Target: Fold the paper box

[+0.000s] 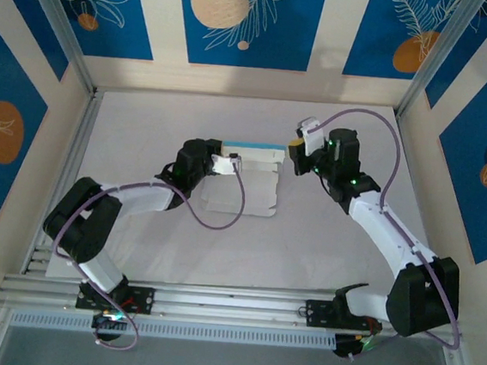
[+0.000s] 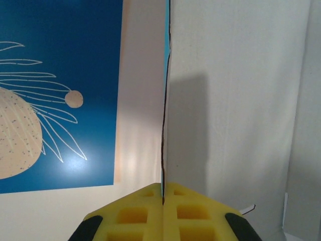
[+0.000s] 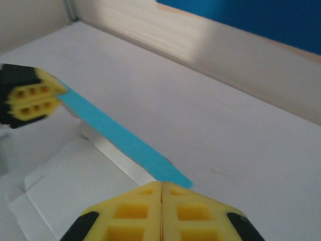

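The paper box (image 1: 244, 189) lies as a white die-cut sheet in the middle of the table, its far flap (image 1: 256, 144) raised and showing light blue. My left gripper (image 1: 227, 163) is shut on the left end of that flap. In the left wrist view the yellow pads (image 2: 164, 195) pinch the thin card (image 2: 225, 100) edge-on. My right gripper (image 1: 295, 149) is at the flap's right end. In the right wrist view its pads (image 3: 161, 188) are closed where the blue strip (image 3: 115, 133) ends. The left gripper (image 3: 34, 98) holds the far end.
The white table (image 1: 145, 130) is boxed in by beige walls with blue patterned panels (image 1: 242, 18). Aluminium rails (image 1: 214, 305) run along the near edge by the arm bases. A purple cable (image 1: 223, 219) loops from the left arm over the sheet's near left.
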